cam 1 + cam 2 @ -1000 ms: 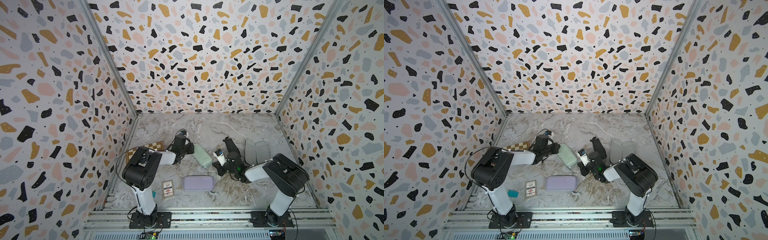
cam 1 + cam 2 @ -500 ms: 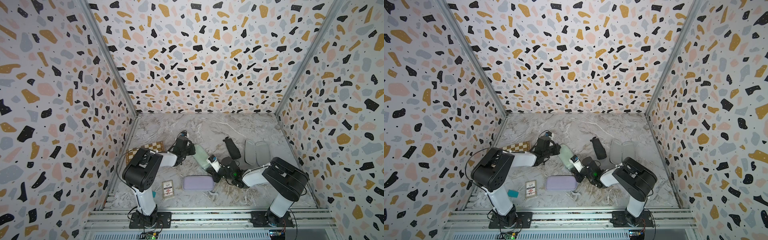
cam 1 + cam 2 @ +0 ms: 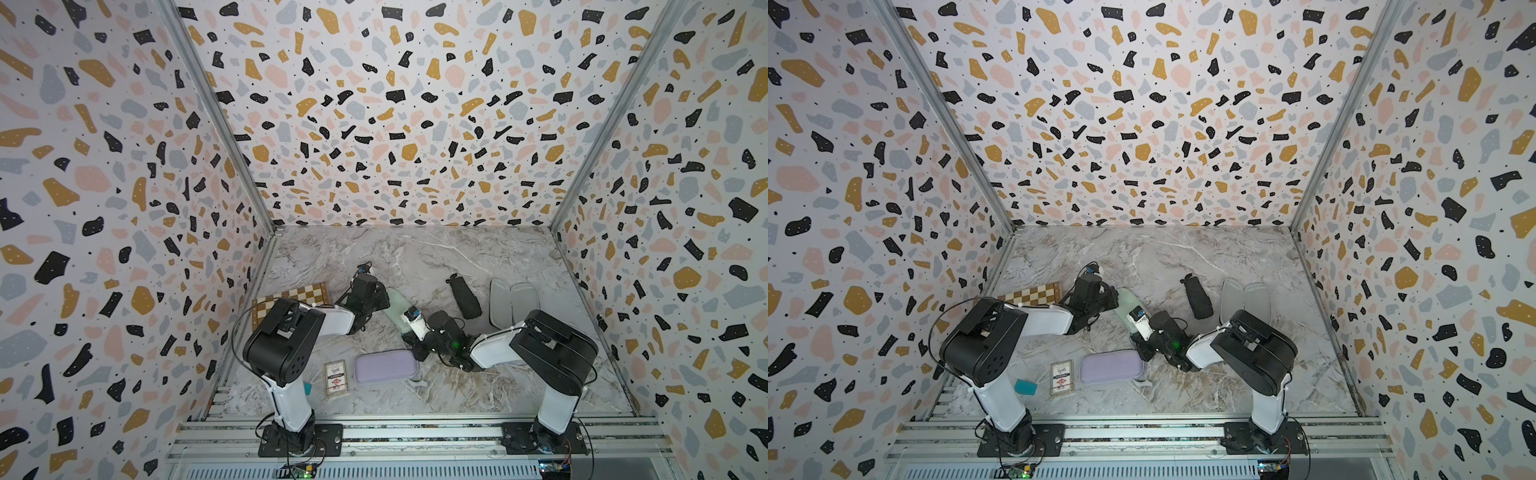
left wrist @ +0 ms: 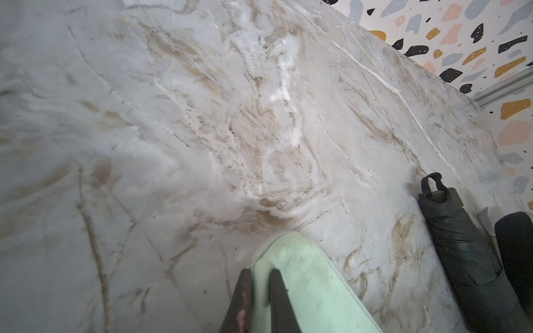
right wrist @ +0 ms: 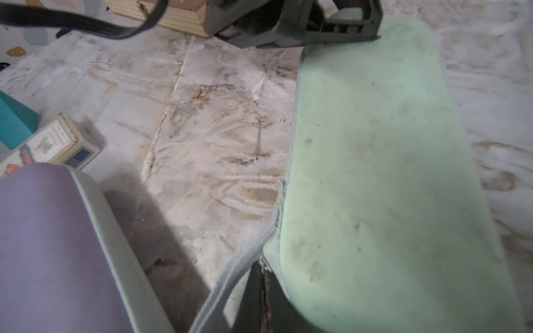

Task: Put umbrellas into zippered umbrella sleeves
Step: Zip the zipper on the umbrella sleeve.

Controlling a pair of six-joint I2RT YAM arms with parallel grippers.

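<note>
Left wrist view: left gripper [image 4: 260, 274] pinches the soft mint green sleeve [image 4: 311, 288]; right wrist view: right gripper [image 5: 264, 276] is shut at its zip end. The black fabric umbrella [image 3: 465, 297] lies outside the open grey sleeve [image 3: 513, 303].

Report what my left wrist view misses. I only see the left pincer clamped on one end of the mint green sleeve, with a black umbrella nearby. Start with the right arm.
Observer: The right pincer is shut at the mint green sleeve's opposite end, against its grey zip edge. I cannot tell whether it holds the zip.
Operator: Locate the lilac sleeve.
Observer: The lilac sleeve lies folded shut near the table's front, with a card box to its left.
Operator: Find me an open sleeve.
Observer: An open sleeve lies flat beside the black umbrella, grey lining up, with nothing in it.
</note>
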